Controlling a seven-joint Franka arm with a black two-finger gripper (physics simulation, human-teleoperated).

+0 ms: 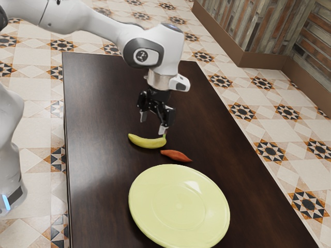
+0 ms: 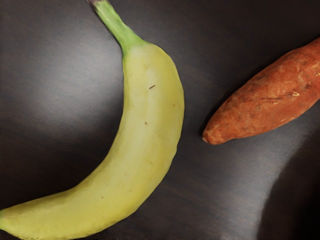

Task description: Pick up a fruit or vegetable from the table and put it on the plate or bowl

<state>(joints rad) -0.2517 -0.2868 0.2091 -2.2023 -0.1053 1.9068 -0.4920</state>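
A dark brown wooden table (image 1: pixel 98 103) takes up the middle of the exterior view. A round, pale yellow-green plate (image 1: pixel 178 204) sits at lower centre. Just above it lies a curved yellow-green banana (image 1: pixel 147 141) (image 2: pixel 145 150), its long axis running left to right and its ends bowed away from the plate. A small orange-red sweet potato (image 1: pixel 176 155) (image 2: pixel 270 100) lies just beside the banana's right end, not touching it. The black two-finger end effector (image 1: pixel 153 123) hovers over the banana, fingers spread and gripping nothing.

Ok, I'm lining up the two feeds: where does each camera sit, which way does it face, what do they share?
Exterior view: beside the table, raised, looking down at the dark wooden table; white arm and open black gripper show.
Wrist view: on the hand, facing down at the tabletop.
Shared: curved yellow banana, orange-brown sweet potato.
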